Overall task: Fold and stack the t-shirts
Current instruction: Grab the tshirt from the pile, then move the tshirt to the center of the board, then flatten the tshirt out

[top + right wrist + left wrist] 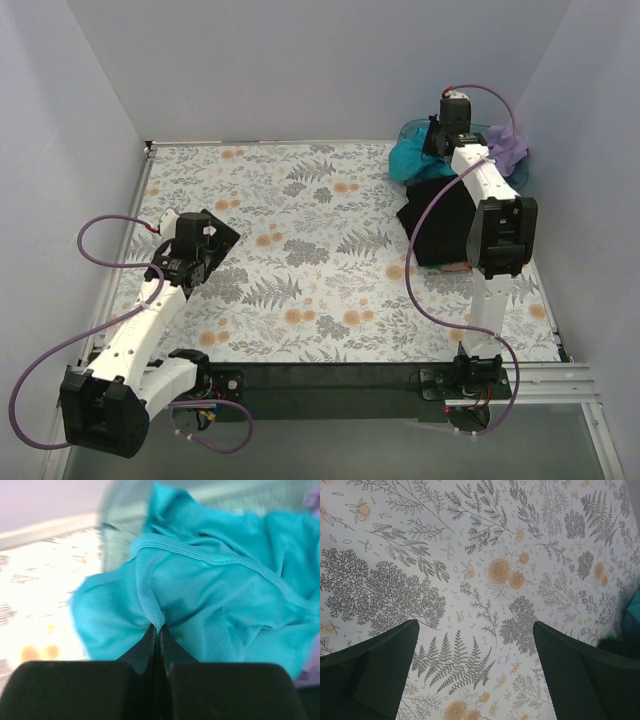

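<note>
Your right gripper (157,630) is pinching a fold of the crumpled teal-blue cloth t-shirt (225,590), jaws clenched on the fabric at the far right corner, where the shirt is lying against the translucent blue-green plastic tub (412,126). The black t-shirt (440,225) is lying just nearer, and the lavender-purple t-shirt (508,148) is sitting at the tub's right. Your left gripper (475,626) is hovering wide open over the flower-printed table cover (320,260) on the left.

Black t-shirt (438,228) partly behind right arm (479,182)
</note>
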Robot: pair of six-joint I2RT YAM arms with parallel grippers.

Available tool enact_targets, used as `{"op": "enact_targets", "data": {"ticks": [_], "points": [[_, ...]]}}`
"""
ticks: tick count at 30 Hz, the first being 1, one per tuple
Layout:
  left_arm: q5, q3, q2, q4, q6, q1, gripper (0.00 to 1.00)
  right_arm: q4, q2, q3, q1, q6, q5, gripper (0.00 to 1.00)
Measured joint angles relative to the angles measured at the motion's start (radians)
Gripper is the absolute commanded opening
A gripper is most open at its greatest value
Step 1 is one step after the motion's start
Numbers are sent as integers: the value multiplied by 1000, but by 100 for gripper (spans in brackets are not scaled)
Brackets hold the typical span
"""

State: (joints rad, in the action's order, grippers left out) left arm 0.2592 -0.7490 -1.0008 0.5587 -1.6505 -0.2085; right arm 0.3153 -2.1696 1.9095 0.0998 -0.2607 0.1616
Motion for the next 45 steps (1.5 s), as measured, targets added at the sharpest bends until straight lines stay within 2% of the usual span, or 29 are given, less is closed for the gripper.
{"op": "enact_targets", "data": {"ticks": [6,11,15,19,21,23,24,25,26,27,31,36,41,45], "points": [[-7,0,39,25,-18,0,98,24,277,-10,81,66,-115,1],[-43,-6,117,94,-41,0,98,15,487,9,313,121,-259,1],[-47,-36,206,183,-66,0,98,5,518,53,518,158,-413,1],[-26,-83,312,284,-100,0,98,2,525,19,561,155,-508,1],[-11,-104,372,333,-116,0,98,-2,554,-66,551,144,-475,1],[5,-120,426,378,-128,0,98,-11,608,-224,532,130,-400,2],[17,-127,451,400,-135,0,98,-12,631,-307,518,122,-365,15],[29,-132,472,420,-140,0,98,-5,644,-369,504,112,-340,64],[40,-135,492,438,-147,0,98,-29,660,-457,481,94,-311,94],[49,-135,508,452,-152,0,98,-32,669,-540,456,88,-282,98],[56,-118,526,473,-158,0,98,-19,655,-786,370,68,-183,98],[11,-31,446,447,-140,0,98,-11,697,-916,381,51,-132,98],[-162,94,342,354,-92,0,96,-36,911,-1033,461,6,-56,98],[-344,225,375,262,-67,-2,98,-58,995,-1117,562,-51,5,98]]}}
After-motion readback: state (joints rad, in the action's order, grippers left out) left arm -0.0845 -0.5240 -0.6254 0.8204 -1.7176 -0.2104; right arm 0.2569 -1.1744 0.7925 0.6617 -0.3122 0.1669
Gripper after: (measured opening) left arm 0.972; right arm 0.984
